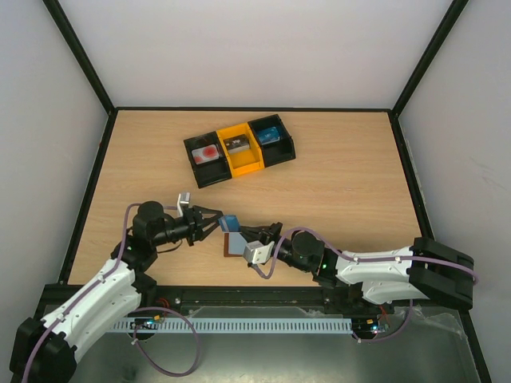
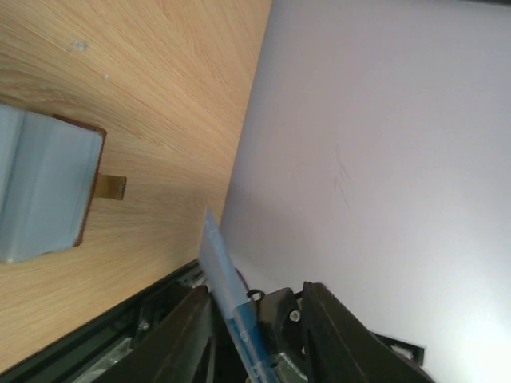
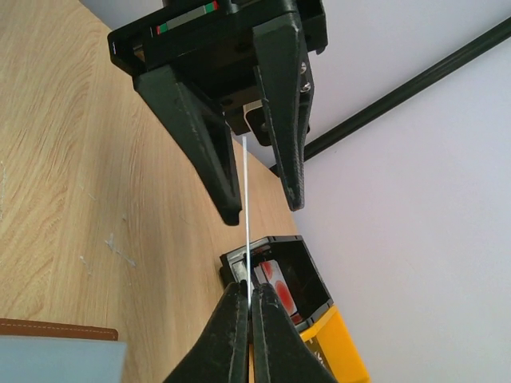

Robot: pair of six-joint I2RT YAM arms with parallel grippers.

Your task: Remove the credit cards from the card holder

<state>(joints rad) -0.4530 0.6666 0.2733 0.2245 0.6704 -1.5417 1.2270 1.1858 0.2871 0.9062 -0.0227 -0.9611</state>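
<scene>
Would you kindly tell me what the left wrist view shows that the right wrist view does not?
Only the left wrist: the side tab of the wallet, and the flat face of the blue card. Only the right wrist: the tray with a red-marked white card, and the right gripper shut on the blue card's edge. Both: wallet, blue card, table, and the left gripper, its jaws apart around the card.

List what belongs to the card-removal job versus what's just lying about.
Job: brown leather-like bifold card holder; thin pale-blue plastic card; right gripper shut on it; left gripper open around it; whitish red-marked card.
Lying about: black-and-yellow three-part plastic tray holding that card.
</scene>
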